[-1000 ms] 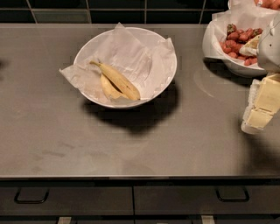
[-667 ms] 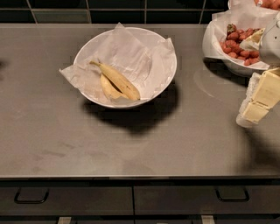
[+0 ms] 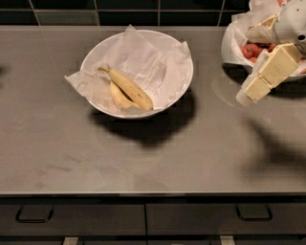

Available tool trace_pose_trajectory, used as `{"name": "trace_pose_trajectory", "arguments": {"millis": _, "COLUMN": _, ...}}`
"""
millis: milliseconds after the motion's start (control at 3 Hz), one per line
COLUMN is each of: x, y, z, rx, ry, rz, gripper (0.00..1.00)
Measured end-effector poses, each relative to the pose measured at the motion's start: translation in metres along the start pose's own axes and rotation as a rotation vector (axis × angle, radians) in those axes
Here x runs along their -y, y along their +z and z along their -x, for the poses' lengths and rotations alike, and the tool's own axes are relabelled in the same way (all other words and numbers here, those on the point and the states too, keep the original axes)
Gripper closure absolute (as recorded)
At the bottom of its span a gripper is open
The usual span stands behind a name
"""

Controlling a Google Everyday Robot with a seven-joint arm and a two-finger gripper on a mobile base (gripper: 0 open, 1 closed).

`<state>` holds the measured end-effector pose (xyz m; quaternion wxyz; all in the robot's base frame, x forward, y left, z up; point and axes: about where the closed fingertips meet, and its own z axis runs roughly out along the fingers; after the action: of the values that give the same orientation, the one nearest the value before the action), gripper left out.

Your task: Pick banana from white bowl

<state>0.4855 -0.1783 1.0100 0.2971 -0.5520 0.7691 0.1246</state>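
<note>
The banana [image 3: 128, 87] lies inside the white bowl [image 3: 184, 62], on the left part of the crinkled white paper [image 3: 143, 57] that lines it. It runs on a slant, with its dark stem tip towards the upper left and its far end low near the front rim. A shorter, stubbier banana [image 3: 116, 95] lies against its lower left side, touching it and partly tucked under it. The paper spills over the rim on the left, and a corner of it stands up at the back. The bowl sits on the grey bench [image 3: 143, 158], left of middle and towards the back, and throws a dark shadow to its front right. The gripper [image 3: 249, 64] hangs at the right edge of the view, well apart from the white bowl and above the near side of a second paper-lined bowl [image 3: 229, 52] that holds red strawberries [image 3: 253, 50]. Its cream fingers [image 3: 272, 67] are spread apart and hold nothing; the nearer one points down and to the left, its tip over the bench just in front of the strawberry bowl. Dark tiles [image 3: 119, 14] back the bench, and drawer fronts with dark handles [image 3: 33, 215] run below its front edge.
</note>
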Motion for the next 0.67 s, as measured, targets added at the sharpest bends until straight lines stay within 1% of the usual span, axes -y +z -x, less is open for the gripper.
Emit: {"name": "trace_pose_trajectory", "arguments": {"millis": 667, "x": -0.0002, "y": -0.0006, "z": 0.0046, "rx": 0.013, "ry": -0.003, "rz": 0.0, "gripper": 0.0}}
